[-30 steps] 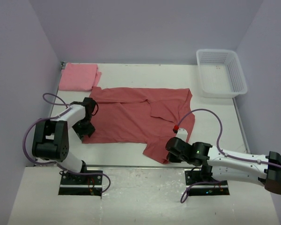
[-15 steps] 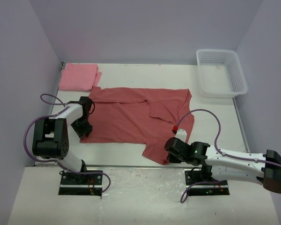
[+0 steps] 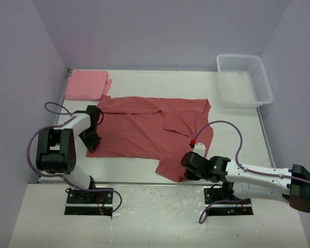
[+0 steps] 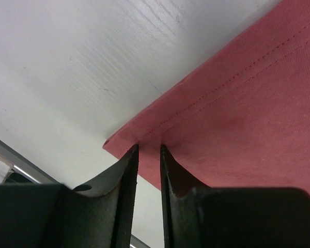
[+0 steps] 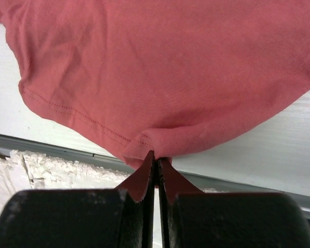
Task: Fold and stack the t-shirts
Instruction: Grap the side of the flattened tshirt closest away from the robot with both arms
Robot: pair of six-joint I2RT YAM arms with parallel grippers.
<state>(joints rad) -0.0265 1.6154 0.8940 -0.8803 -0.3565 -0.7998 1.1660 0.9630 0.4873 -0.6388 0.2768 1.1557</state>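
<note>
The brick-red t-shirt [image 3: 144, 129] lies spread out on the white table, one sleeve folded over on its right half. My left gripper [image 3: 91, 143] is at the shirt's near left corner. In the left wrist view its jaws [image 4: 149, 149] stand nearly closed, just over the cloth near the stitched hem [image 4: 206, 98]. My right gripper [image 3: 182, 174] is shut on the shirt's near right corner. The right wrist view shows the cloth [image 5: 165, 67] bunched at the gripper's tips [image 5: 155, 157] and lifted off the table. The lighter pink t-shirt [image 3: 86, 84] lies folded at the far left corner.
A white lattice basket [image 3: 244, 80] stands at the far right corner. The table's near edge [image 5: 57, 147] runs just under the right gripper. Purple walls close in the left, far and right sides.
Both grippers have shifted slightly left, and the shirt's near edge has moved with them. The near left corner has drawn out toward the left.
</note>
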